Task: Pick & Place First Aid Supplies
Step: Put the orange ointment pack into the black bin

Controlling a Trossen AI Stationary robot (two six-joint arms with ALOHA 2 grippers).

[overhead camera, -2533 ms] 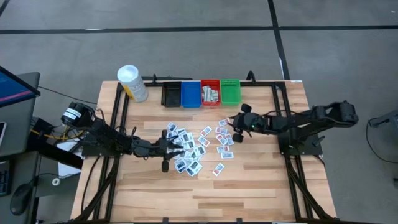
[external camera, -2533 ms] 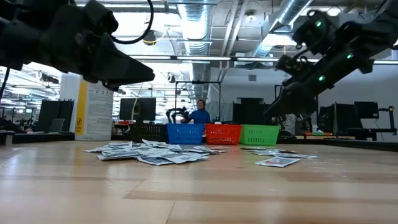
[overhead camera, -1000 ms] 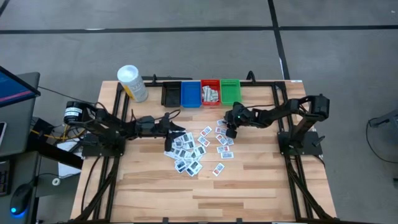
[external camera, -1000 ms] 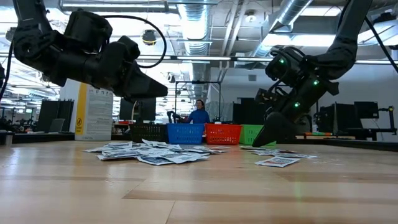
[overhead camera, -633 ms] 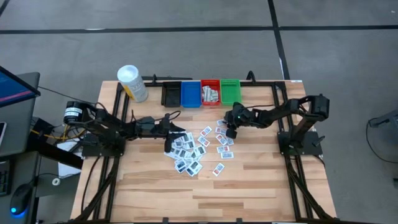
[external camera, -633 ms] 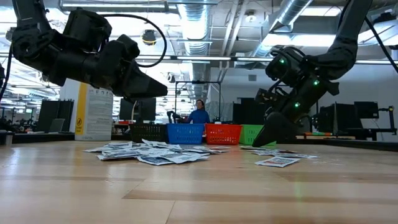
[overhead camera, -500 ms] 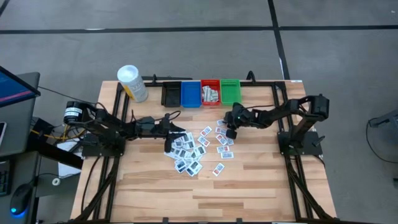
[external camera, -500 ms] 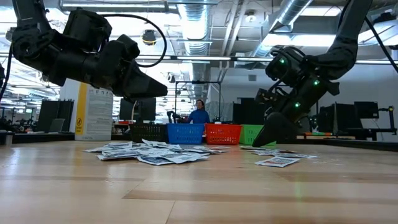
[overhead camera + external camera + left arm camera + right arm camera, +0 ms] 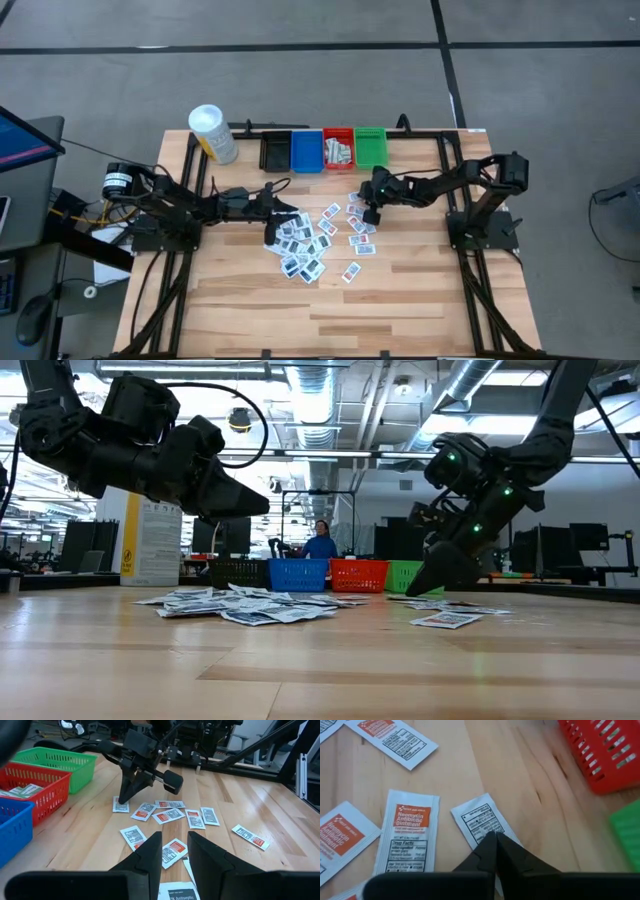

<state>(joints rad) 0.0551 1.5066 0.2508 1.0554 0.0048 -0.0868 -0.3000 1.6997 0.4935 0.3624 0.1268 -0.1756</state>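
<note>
Many small flat first aid packets lie on the wooden table in two loose groups, one to the left (image 9: 298, 243) and one to the right (image 9: 358, 228). My right gripper (image 9: 494, 839) slants down at the far edge of the right group. It is shut, with its tips on a white packet with black print (image 9: 481, 821) that lies flat in front of the red bin. My left gripper (image 9: 174, 845) hovers open over the far side of the left group, with nothing between its fingers. My right gripper has its two closed fingertips on the near end (image 9: 488, 833) of the white packet, slanting down from the table's right side. The fingers hide that end, so I cannot see whether the edge lies between them. The packet lies flat on the wood (image 9: 120, 806).
Black (image 9: 275, 152), blue (image 9: 306, 150), red (image 9: 338, 150) and green (image 9: 370, 147) bins stand in a row at the far edge. The red one holds some packets. A white-capped yellow container (image 9: 213, 133) stands at the far left. Bare wood fills the near half of the table (image 9: 330, 310).
</note>
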